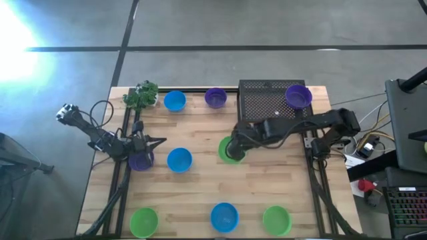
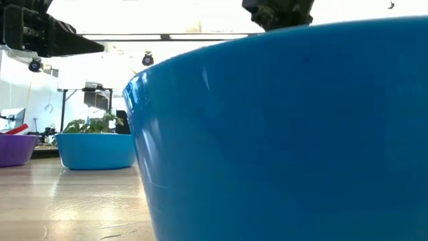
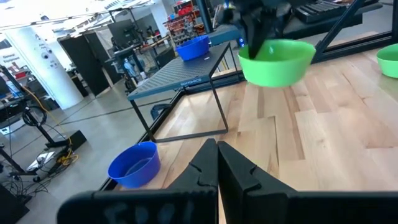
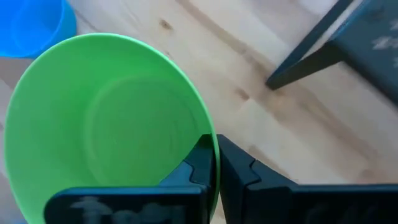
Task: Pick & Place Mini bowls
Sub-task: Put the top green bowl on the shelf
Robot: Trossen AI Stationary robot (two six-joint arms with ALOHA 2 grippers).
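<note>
Several mini bowls in blue, green and purple are spread over the wooden table (image 1: 200,193). My right gripper (image 1: 233,148) is at the table's middle, shut on a green bowl (image 1: 229,151), which also shows in the left wrist view (image 3: 277,61) and the right wrist view (image 4: 106,124). My left gripper (image 1: 160,141) is at the left side, shut on nothing and pointing toward the right; its shut fingers (image 3: 217,165) show in its wrist view. A purple bowl (image 1: 140,161) sits under the left arm's wrist. My right gripper pinches the green bowl's rim (image 4: 208,146), one finger inside the bowl and one outside. The fingers come from above, slanting down. The bowl hangs below them, mouth up and nearly level, lifted clear of the table.
A black mesh stand (image 1: 267,100) at the far right carries a purple bowl (image 1: 298,95). A small plant (image 1: 141,95) stands at the far left corner. A blue bowl (image 1: 179,160) lies between the grippers. Green and blue bowls (image 1: 224,217) line the near edge.
</note>
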